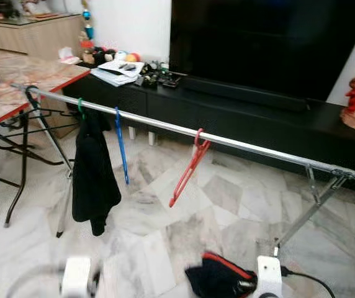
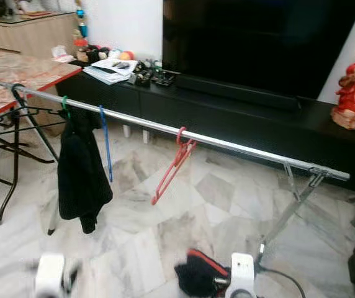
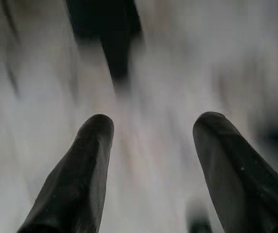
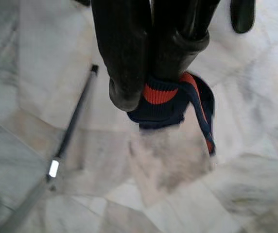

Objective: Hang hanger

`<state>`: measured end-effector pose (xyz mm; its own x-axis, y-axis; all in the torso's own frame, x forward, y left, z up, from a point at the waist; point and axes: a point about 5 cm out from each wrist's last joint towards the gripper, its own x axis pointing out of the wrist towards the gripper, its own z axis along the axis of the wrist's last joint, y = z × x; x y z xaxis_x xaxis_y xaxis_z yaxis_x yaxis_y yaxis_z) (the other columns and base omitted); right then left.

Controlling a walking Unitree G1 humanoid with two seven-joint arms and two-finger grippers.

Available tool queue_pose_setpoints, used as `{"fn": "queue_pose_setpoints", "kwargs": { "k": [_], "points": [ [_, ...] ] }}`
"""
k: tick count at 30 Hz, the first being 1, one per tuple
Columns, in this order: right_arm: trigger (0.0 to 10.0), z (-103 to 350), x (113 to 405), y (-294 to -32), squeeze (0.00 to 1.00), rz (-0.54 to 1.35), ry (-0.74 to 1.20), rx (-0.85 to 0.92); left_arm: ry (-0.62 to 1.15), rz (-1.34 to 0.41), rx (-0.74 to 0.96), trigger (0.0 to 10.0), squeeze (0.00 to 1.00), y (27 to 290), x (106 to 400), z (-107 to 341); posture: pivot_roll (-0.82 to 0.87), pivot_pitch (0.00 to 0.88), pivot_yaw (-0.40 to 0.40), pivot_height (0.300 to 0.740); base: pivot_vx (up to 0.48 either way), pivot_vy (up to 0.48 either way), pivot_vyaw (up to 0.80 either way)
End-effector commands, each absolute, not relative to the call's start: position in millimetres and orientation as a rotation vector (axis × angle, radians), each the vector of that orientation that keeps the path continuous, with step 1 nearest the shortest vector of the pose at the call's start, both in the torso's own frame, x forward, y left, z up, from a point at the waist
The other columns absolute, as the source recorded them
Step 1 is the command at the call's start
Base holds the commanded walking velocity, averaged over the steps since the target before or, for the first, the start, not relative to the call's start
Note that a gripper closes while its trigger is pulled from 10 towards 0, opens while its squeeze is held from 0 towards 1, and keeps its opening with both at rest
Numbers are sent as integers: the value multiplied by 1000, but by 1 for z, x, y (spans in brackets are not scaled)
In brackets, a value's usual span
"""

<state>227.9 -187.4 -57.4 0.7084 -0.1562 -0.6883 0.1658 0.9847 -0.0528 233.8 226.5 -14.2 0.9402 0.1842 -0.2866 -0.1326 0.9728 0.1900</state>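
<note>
On the rail, red hanger hooked, slanting down-left

Red plastic hanger hooked over a silver rail, hanging tilted with its lower end swung leftward, blue hanger hanging edge-on farther left, green hanger carrying a black garment

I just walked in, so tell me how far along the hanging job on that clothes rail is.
Done: a black garment, a blue hanger and a red hanger hang on the rail. In hand: the right gripper is shut on a dark, red-striped cloth, low over the floor. Left gripper open, holding nothing. Left: hanging that cloth.
</note>
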Motion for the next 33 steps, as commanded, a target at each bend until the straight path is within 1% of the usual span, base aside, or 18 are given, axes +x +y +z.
{"fn": "queue_pose_setpoints", "kwargs": {
  "k": [1, 4, 6, 7, 9, 10, 13, 17, 18, 19, 22, 24, 28, 30, 33],
  "points": [
    [10000, -57, 226, -194, 0, -238, 753, 42, 239, 169, 178, 10000, 0, 224, 238, -4, 37, 0, -13, 740, 0, 0, 0],
    [10000, -59, 223, -193, 0, -222, 761, 62, 140, 161, 209, 10000, 0, 221, 244, 13, 60, 0, -18, 740, 0, 0, 0],
    [10000, -61, 222, -185, 0, -174, 762, 39, 75, 140, 220, 10000, 0, 219, 252, 27, 73, 0, -23, 740, 0, 0, 0],
    [10000, -61, 222, -183, 0, -167, 763, 47, 51, 127, 247, 10000, 0, 220, 258, 35, 73, 0, -23, 740, 0, 0, 0],
    [10000, -62, 221, -182, 0, -172, 767, 60, 35, 121, 266, 10000, 0, 220, 261, 41, 73, 0, -23, 740, 0, 0, 0],
    [10000, -62, 221, -182, 0, -172, 767, 60, 35, 121, 266, 10000, 0, 220, 261, 41, 73, 0, -23, 740, 0, 0, 0],
    [10000, -66, 216, -179, 0, -148, 799, 76, -32, 126, 244, 10000, 0, 220, 275, 61, 61, 0, -17, 740, 0, 0, 0],
    [10000, -69, 211, -177, 0, -123, 818, 61, -77, 105, 233, 10000, 0, 217, 285, 76, 56, 0, -14, 740, 0, 0, 0],
    [10000, -74, 203, -179, 0, -119, 841, 43, -124, 77, 208, 10000, 0, 211, 293, 92, 61, 0, -11, 740, 0, 0, 0],
    [10000, -75, 200, -182, 0, -143, 847, 58, -136, 71, 202, 10000, 0, 209, 296, 97, 60, 0, -11, 740, 0, 0, 0],
    [10000, -76, 197, -189, 0, -169, 855, 54, -147, 70, 162, 10000, 0, 207, 301, 104, 52, 0, -9, 740, 0, 0, 156],
    [10000, -77, 193, -194, 0, -159, 875, 14, -143, 51, 119, 10000, 0, 204, 305, 106, 50, 0, -12, 740, 0, 0, 800],
    [10000, -81, 184, -199, 0, -152, 909, -2, -141, 40, 45, 10000, 0, 200, 315, 112, 42, 0, -7, 740, 0, 0, 800],
    [10000, -83, 181, -198, 0, -136, 917, 5, -137, 29, 49, 10000, 0, 199, 317, 115, 39, 0, -4, 740, 0, 0, 628],
    [10000, -85, 176, -196, 0, -123, 936, 3, -131, 14, 63, 10000, 0, 197, 318, 115, 39, 0, -3, 740, 0, 0, 0]
  ]
}}
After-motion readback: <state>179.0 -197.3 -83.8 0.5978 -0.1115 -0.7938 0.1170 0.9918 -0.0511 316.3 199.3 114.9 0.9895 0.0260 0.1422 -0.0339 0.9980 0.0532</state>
